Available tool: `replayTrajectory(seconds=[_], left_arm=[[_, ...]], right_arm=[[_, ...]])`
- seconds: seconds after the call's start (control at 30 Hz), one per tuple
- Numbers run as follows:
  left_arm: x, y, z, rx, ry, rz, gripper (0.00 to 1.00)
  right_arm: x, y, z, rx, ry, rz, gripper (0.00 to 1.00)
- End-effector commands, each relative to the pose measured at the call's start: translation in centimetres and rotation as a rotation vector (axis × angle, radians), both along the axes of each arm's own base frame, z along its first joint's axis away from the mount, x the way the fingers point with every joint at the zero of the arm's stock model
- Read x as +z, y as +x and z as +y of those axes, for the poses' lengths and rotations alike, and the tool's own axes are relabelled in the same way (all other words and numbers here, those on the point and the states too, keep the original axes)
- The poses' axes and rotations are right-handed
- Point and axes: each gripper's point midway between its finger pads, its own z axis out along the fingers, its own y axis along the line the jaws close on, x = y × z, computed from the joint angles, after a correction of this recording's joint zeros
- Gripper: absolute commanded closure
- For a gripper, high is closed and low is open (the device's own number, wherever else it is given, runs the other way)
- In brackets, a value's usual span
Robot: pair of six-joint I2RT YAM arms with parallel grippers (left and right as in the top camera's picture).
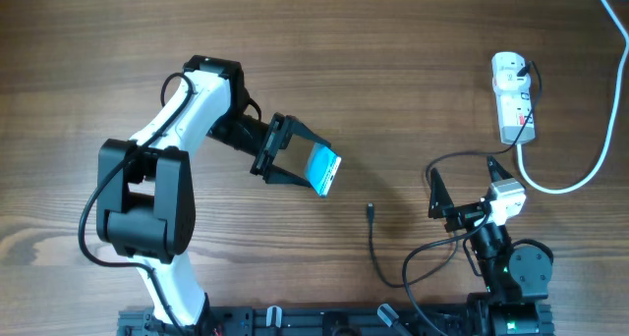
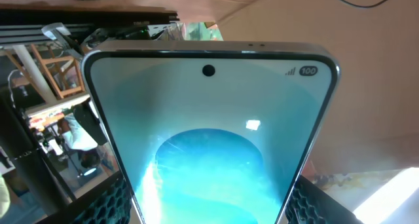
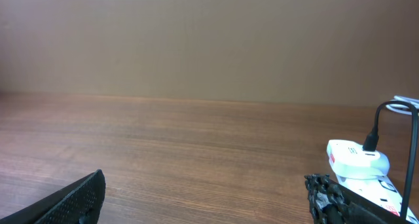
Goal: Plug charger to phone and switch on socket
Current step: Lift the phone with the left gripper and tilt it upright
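Note:
My left gripper [image 1: 316, 167] is shut on the phone [image 1: 325, 169] and holds it tilted above the table's middle. In the left wrist view the teal-screened phone [image 2: 209, 152] fills the frame between the gripper's fingers [image 2: 209, 207]. The charger's connector tip [image 1: 371, 209] lies free on the table to the right of the phone, and its thin black cable [image 1: 374, 252] runs toward the front. The white socket [image 1: 511, 98] lies at the far right with a black plug [image 1: 531, 73] in it. It also shows in the right wrist view [image 3: 359, 160]. My right gripper [image 1: 464, 181] is open and empty [image 3: 200, 199], in front of the socket.
The socket's thick white cord [image 1: 590, 169] loops along the right edge toward the far corner. The right arm's base [image 1: 511, 267] and black cables sit at the front right. A black rail [image 1: 295, 321] runs along the front edge.

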Motion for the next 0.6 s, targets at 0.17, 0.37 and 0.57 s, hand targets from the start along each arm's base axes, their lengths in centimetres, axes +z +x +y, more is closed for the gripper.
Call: replayTrajectory(seconds=[0.17, 0.37, 0.57], left_arm=[[1.13, 0.03, -0.19, 0.013, -0.036, -0.034, 0.38], [1.15, 0.05, -0.2, 0.014, -0.037, -0.033, 0.37], [1.83, 0.51, -0.5, 0.045, -0.076, -0.025, 0.38]], right_arm=[[0.15, -0.07, 0.13, 0.009, 0.011, -0.006, 0.0], [0.15, -0.07, 0.13, 0.009, 0.011, -0.006, 0.0], [0.15, -0.07, 0.14, 0.01, 0.01, -0.006, 0.01]])
